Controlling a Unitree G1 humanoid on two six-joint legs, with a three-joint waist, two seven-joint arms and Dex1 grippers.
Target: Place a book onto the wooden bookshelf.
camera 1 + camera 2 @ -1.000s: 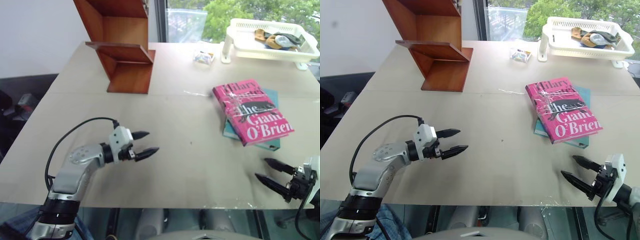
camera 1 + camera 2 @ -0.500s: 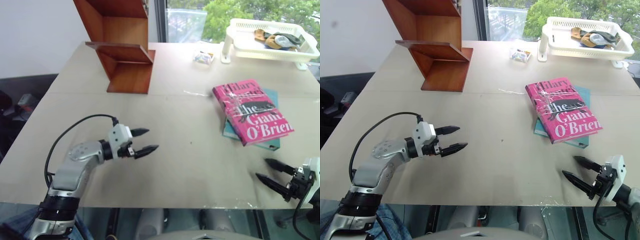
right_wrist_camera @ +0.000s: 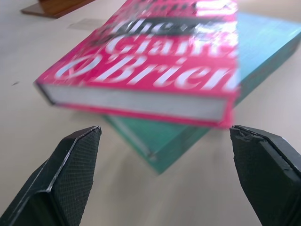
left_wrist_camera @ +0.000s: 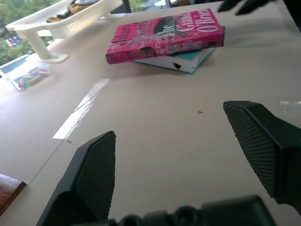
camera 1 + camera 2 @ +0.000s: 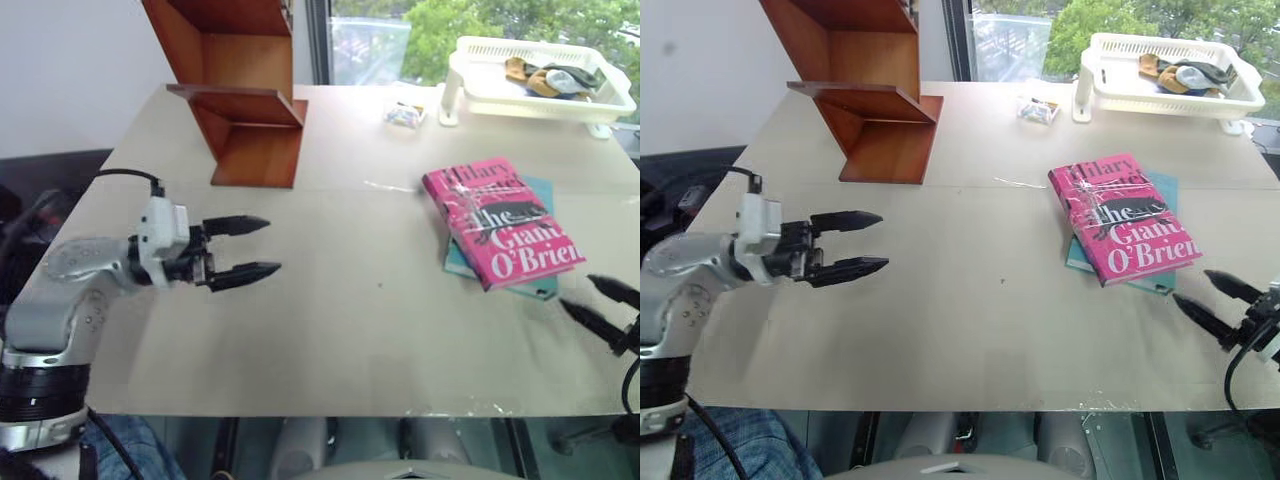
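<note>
A white basket (image 5: 1160,75) is noted at the counter's (image 5: 990,300) 1 o'clock corner, with small tan and grey items inside. A small clear packet (image 5: 1038,110) lies near it. The book (image 5: 1124,218) lies flat, cover up, on a teal book (image 5: 1155,255) at 3 o'clock, long axis running from 11 to 5 o'clock. The bookshelf (image 5: 865,95) stands at 11 o'clock, boards bare. The left end effector (image 5: 855,243) is spread wide, empty; the right end effector (image 5: 1212,302), also spread and empty, is just beside the book.
</note>
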